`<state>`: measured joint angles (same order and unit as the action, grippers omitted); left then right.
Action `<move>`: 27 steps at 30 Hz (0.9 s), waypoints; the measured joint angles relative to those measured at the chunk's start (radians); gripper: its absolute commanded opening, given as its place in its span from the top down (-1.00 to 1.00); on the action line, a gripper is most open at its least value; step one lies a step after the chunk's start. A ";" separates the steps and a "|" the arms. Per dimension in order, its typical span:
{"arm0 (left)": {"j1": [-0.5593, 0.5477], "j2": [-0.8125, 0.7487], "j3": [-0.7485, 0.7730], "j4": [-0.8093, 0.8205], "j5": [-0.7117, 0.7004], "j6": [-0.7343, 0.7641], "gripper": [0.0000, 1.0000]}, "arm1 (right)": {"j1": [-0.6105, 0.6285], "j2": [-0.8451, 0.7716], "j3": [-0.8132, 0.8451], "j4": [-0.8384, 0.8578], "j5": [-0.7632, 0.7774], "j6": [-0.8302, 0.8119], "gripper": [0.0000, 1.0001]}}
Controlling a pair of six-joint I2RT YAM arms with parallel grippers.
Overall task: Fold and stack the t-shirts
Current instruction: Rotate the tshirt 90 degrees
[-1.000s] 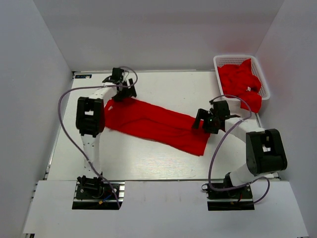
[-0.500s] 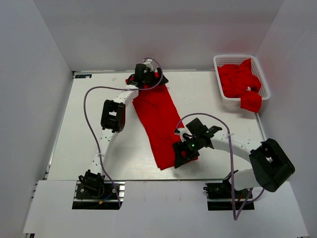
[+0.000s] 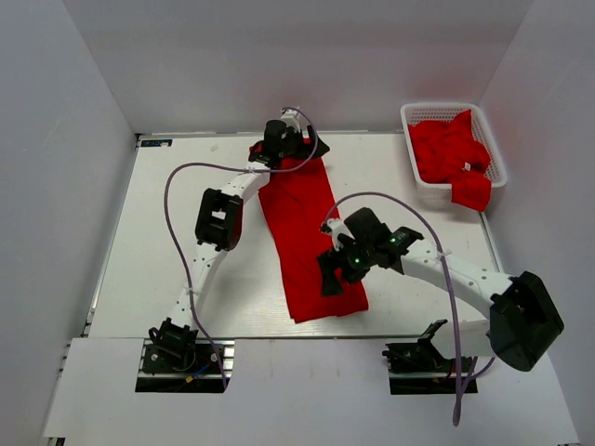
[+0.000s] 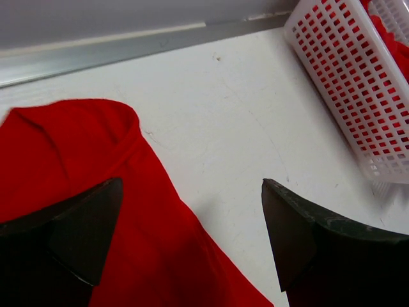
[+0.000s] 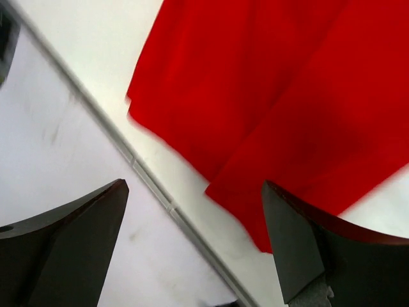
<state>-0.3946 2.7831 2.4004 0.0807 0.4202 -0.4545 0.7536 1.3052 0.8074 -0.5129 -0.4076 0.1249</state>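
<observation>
A red t-shirt, folded into a long strip, lies flat on the table and runs from the far edge toward the near edge. My left gripper is open over its far end. In the left wrist view the cloth lies under the left finger, and the gripper holds nothing. My right gripper is open above the shirt's near end. In the right wrist view the shirt's hem lies beyond the empty gripper. More red t-shirts are piled in the basket.
A white lattice basket stands at the far right corner, also in the left wrist view. One red shirt hangs over its near rim. White walls surround the table. The table's front edge rail runs close to the right gripper.
The shirt has swung from lying across the table to lying far-to-near. My left gripper moved right along the far edge. My right gripper swept left and toward the near edge.
</observation>
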 measured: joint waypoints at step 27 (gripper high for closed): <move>0.041 -1.617 -1.512 -0.423 -0.659 0.037 -1.00 | -0.089 1.118 1.375 0.008 0.659 0.121 -0.81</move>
<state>-0.3538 1.1664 0.8886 -0.3420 -0.2390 -0.4175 0.6651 2.4229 2.1826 -0.5045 0.2516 0.2455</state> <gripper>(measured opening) 0.991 0.904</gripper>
